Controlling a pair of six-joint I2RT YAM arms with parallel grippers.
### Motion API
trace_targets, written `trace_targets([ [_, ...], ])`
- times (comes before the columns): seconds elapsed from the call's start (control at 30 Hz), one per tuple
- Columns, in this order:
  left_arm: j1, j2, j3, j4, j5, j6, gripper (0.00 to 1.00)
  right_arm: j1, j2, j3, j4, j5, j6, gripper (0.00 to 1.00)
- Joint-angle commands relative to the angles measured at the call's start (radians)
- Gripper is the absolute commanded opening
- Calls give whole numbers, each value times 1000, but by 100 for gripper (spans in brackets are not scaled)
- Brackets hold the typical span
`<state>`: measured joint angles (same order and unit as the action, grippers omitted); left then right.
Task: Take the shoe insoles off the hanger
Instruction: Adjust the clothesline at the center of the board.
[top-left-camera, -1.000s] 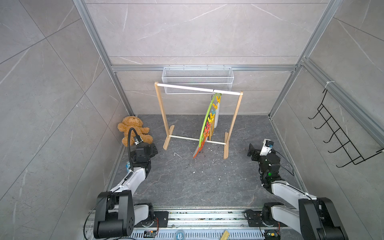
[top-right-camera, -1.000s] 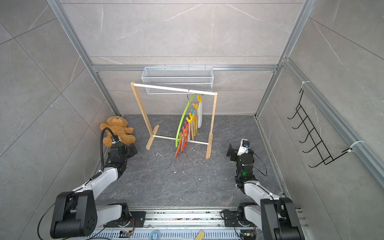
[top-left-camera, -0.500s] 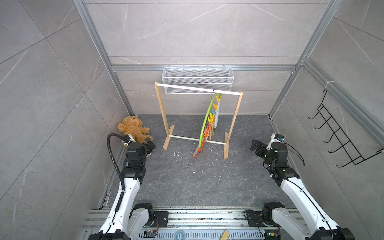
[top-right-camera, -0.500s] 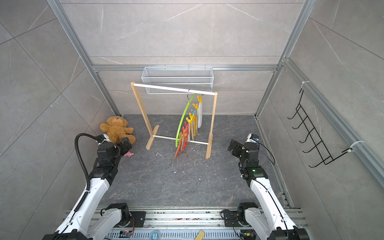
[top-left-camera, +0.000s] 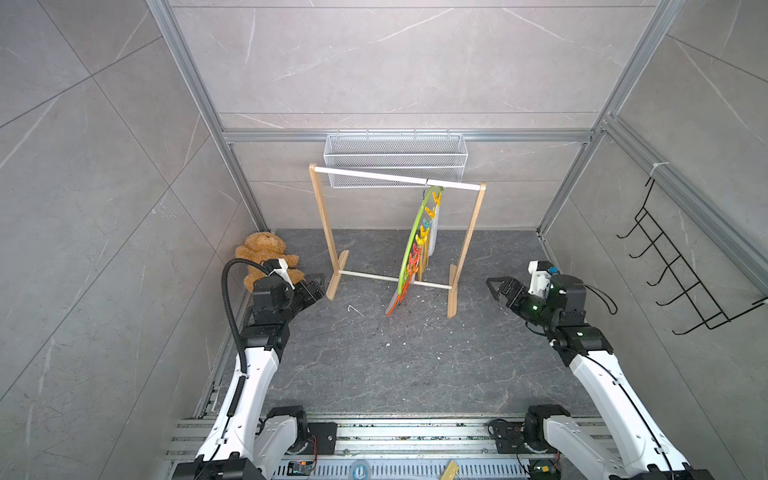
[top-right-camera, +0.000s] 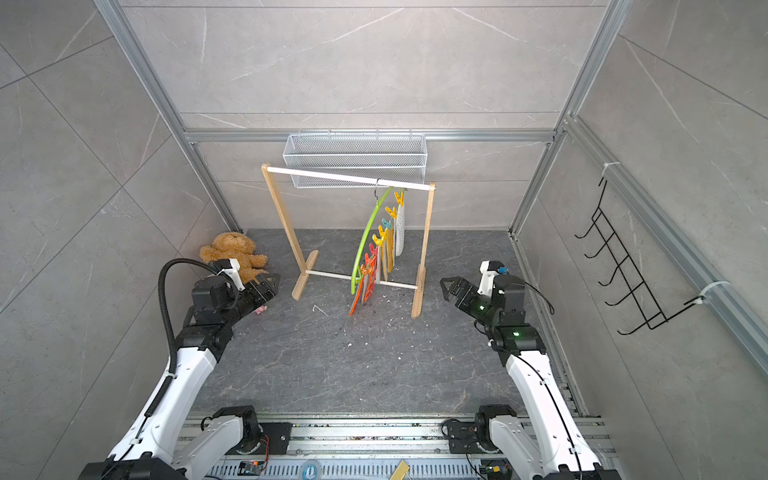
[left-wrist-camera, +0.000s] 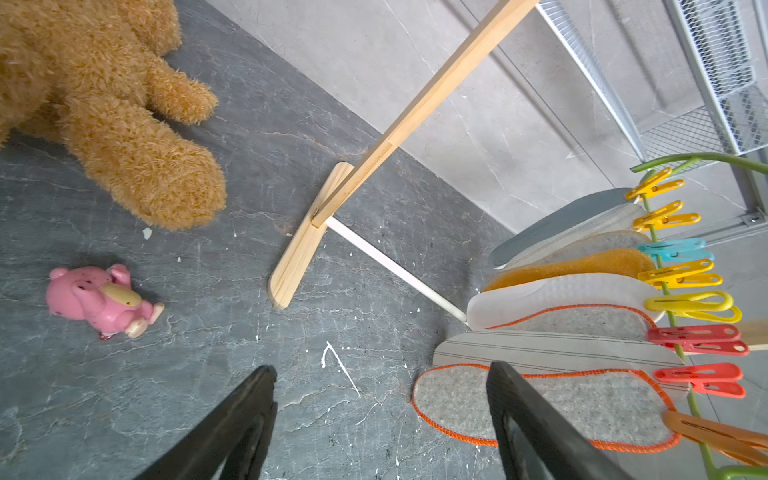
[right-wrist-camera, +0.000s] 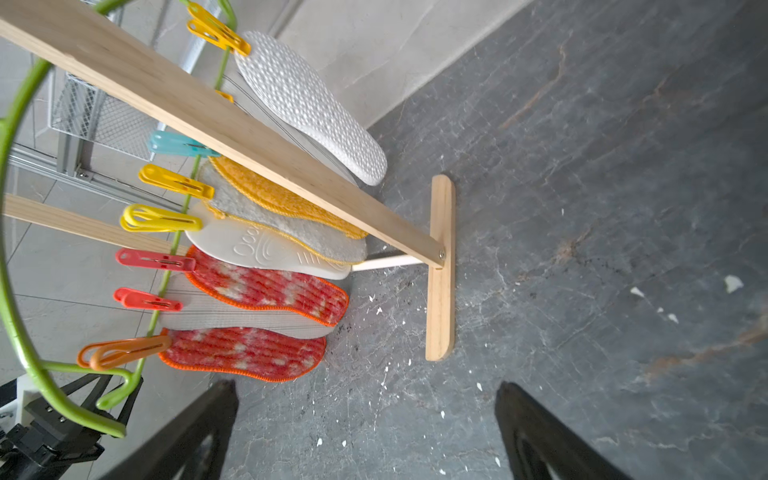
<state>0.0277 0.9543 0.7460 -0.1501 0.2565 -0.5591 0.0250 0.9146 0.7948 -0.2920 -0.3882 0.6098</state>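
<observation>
The lime-green hanger hangs by its hook from the white rail of a wooden rack, and the shoe insoles hang from its coloured clips. In the left wrist view a grey felt insole with an orange rim is lowest, under a striped one, a white one and an orange-yellow one. The right wrist view shows red mesh faces and a dimpled white insole. My left gripper is open, left of the rack. My right gripper is open, right of it. Neither touches anything.
The wooden rack stands at the back with a white wire basket on the wall behind it. A brown teddy bear sits in the left corner, a small pink toy lying beside it. Black wire hooks hang on the right wall.
Both arms have straightened from a folded pose, the grippers staying beside the rack. The left jaws have narrowed slightly.
</observation>
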Motion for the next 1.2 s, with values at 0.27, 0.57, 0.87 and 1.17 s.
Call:
trace_targets([
  [0.27,3,1,60,380,-105,193,94,-3,5,177,-35,62,-67,95],
  [0.57,9,279,342,328,10,237,96,102,98,316,33,33,-98,78],
  [0.87,28,451,414,496,172,208,83,265,140,353,98,206,-218,77],
  [1.17,21,531,401,654,173,240,77,314,219,341,202,325,-270,73],
])
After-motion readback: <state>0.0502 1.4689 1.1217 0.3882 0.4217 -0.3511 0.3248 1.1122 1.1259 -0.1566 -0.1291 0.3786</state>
